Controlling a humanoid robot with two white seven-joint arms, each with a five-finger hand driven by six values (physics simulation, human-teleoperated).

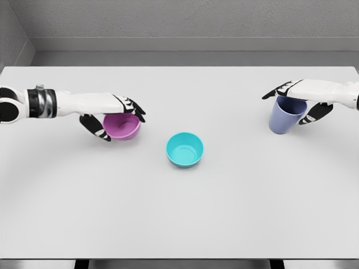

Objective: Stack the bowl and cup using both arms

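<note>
Two hands: left hand (115, 116) clasps pink bowl (122, 126); right hand (296, 100) is open around blue cup (285, 116)
Centre: teal bowl (184, 149)
Surface: white table (179, 213)
Room: grey wall (185, 19)

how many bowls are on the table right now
2. The purple bowl sits at the table's left, gripped by the left hand; the teal bowl stands free near the middle. The blue vessel at the right hand is a cup. Nothing looks hidden.

White arms — black-tipped hands (120, 115)

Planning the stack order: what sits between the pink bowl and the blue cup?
Only the teal bowl, on the table between pink bowl and blue cup, head view.
</note>
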